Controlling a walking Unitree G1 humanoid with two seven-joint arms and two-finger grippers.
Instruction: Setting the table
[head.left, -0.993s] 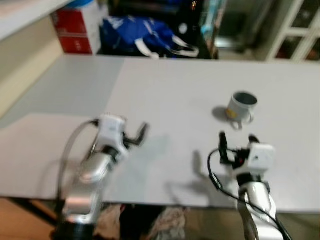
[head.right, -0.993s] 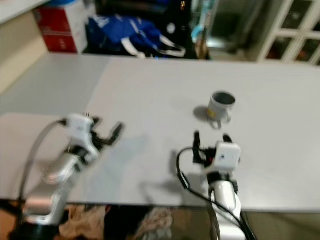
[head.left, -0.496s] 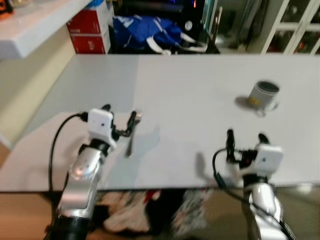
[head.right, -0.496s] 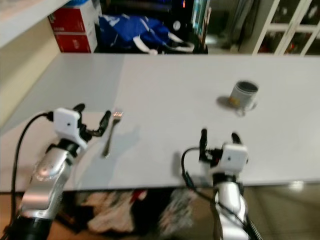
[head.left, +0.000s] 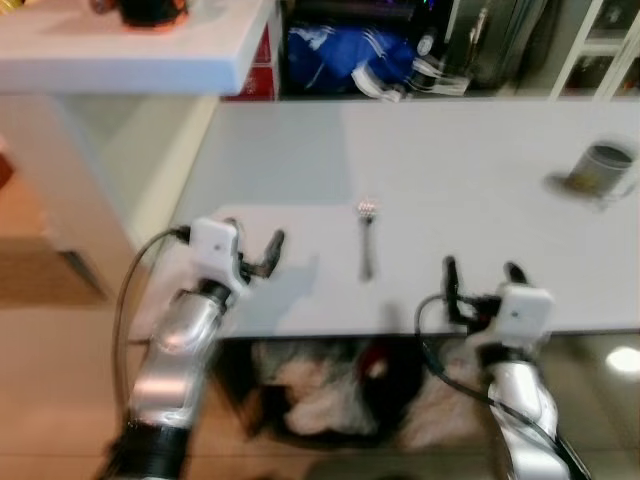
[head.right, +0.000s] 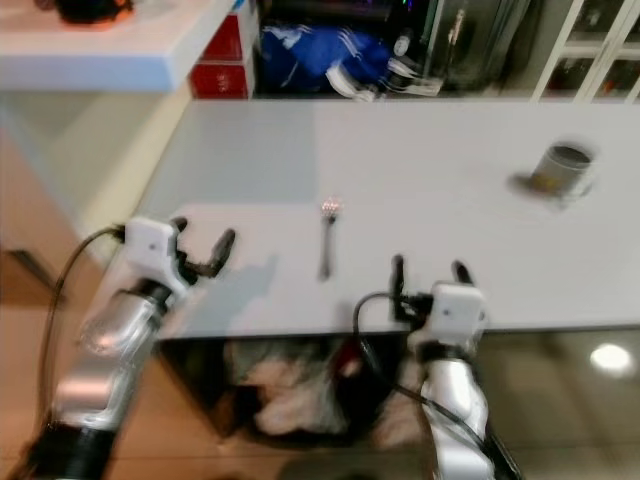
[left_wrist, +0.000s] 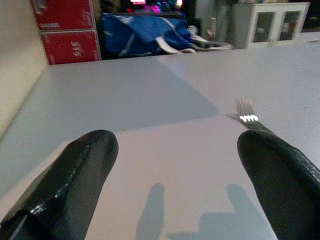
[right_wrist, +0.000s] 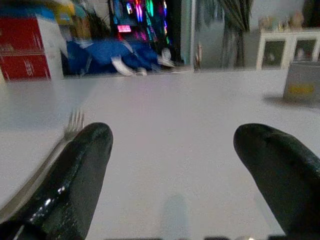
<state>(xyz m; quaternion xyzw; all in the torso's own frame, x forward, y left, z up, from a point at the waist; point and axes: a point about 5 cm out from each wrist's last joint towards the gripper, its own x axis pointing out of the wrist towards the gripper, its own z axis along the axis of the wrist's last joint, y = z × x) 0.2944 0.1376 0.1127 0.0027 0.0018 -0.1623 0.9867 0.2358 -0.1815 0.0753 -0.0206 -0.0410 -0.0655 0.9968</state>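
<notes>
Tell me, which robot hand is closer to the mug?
The right. The right gripper hovers at the table's near edge, with the mug farther back to its right. The left gripper sits past the fork, much farther away.

No readable text anywhere. Red cardboard boxes at far left past the grey worktop carry white markings, too blurred to read. Grey mug at far right has a yellow mark, illegible. Glowing coloured screen in the far background, characters not legible.
</notes>
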